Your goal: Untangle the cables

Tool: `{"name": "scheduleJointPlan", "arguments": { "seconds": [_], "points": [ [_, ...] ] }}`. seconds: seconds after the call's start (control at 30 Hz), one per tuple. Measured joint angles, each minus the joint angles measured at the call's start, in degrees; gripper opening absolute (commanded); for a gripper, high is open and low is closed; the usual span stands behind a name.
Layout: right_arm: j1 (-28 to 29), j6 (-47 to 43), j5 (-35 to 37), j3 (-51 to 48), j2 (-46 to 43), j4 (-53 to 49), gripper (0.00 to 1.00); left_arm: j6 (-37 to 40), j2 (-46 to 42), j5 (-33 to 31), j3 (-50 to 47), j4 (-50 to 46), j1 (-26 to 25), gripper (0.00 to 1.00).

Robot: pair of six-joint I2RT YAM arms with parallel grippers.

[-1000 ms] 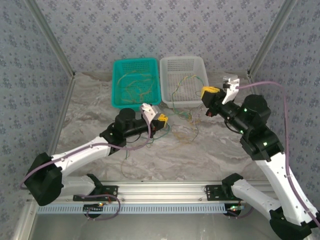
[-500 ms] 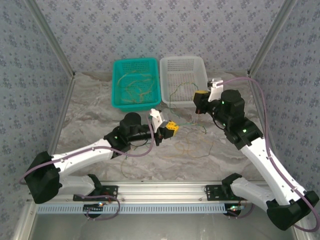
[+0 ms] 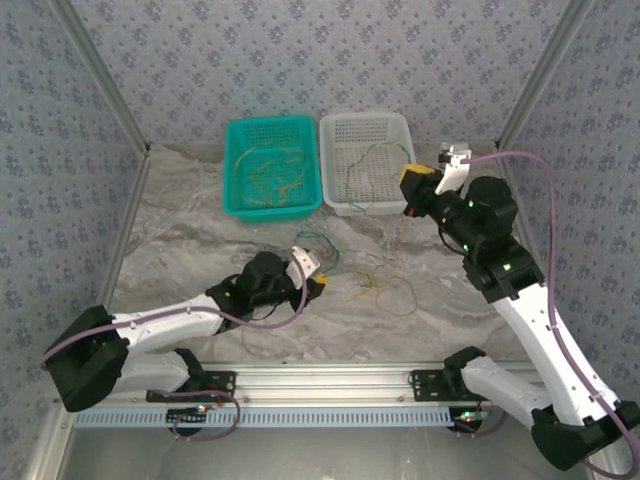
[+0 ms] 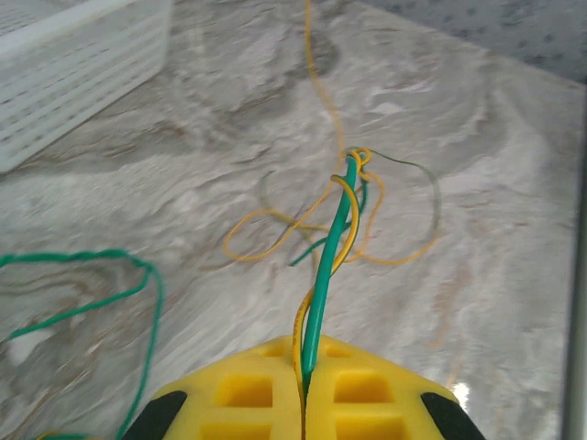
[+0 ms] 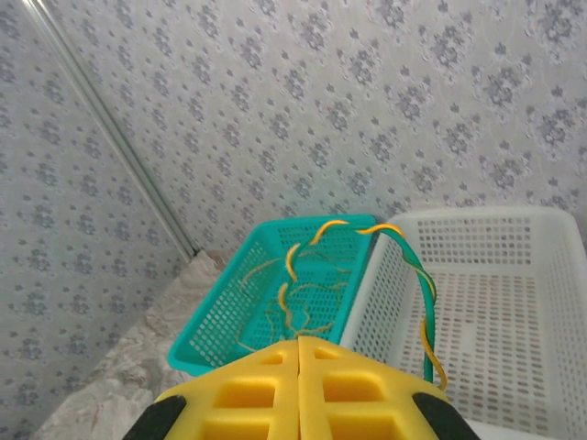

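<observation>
Pinching a green and a yellow strand of the cables [image 4: 323, 275] between the closed jaws of the left gripper [image 4: 301, 396] above the table, stretching them straight ahead to the knot [image 4: 356, 163] at mid-table, and clamping another pair in the right gripper [image 5: 299, 353] by the white basket's [image 5: 514, 275] right corner.

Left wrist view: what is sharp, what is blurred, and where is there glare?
Left wrist view: the cables in the shut left gripper are sharp, the white basket soft, a small glare spot on the table. Top external view: even light, faint shadows.
</observation>
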Motion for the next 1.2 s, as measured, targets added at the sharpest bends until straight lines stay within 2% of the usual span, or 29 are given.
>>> {"name": "scheduleJointPlan", "arguments": {
  "seconds": [0.03, 0.07, 0.27, 0.33, 0.4, 0.5, 0.57, 0.63, 0.73, 0.8, 0.87, 1.2],
  "points": [
    [0.0, 0.1, -0.1, 0.2, -0.1, 0.1, 0.0, 0.0, 0.1, -0.9, -0.5, 0.4, 0.6, 0.06],
    [0.0, 0.3, -0.3, 0.4, -0.3, 0.3, 0.0, 0.0, 0.1, -1.7, -1.1, 0.7, 1.2, 0.21],
    [-0.1, 0.7, -1.6, 1.2, -0.6, 0.2, 0.0, -0.8, 0.0, -6.3, -2.9, 0.9, 3.1, 0.51],
    [-0.1, 0.8, -2.2, 2.4, -0.3, 0.2, 0.0, -0.9, -0.8, -7.6, -3.4, 0.9, 3.1, 0.65],
    [-0.1, 0.8, -2.8, 4.2, 0.1, 0.3, 0.0, -1.1, -2.7, -9.0, -4.4, 1.0, 3.3, 0.68],
    [-0.1, 1.4, -3.7, 6.4, 0.9, 1.3, 0.0, -1.3, -7.2, -10.5, -5.7, 1.1, 3.6, 0.78],
    [-0.1, 2.7, -4.4, 7.2, 1.4, 2.4, 0.0, -1.3, -11.0, -11.0, -5.8, 1.3, 3.6, 0.79],
    [-0.1, 4.2, -5.3, 7.8, 2.3, 3.7, 0.0, -1.1, -14.1, -10.7, -5.1, 1.7, 3.6, 0.79],
    [0.1, 7.2, -6.6, 8.3, 3.9, 6.3, 0.0, -0.2, -14.6, -8.4, -0.3, 2.0, 3.5, 0.88],
    [0.8, 9.1, -6.9, 8.3, 4.8, 8.1, 0.0, 0.7, -12.2, -6.8, 3.9, 3.3, 3.4, 0.89],
    [2.3, 10.7, -6.9, 8.3, 5.6, 9.8, 0.0, 1.6, -7.7, -5.2, 8.3, 6.6, 3.2, 0.99],
    [8.3, 15.1, -4.5, 8.2, 6.8, 15.3, 0.0, 1.9, 23.8, -0.7, 26.8, 20.2, 3.0, 0.99]
  ]
}}
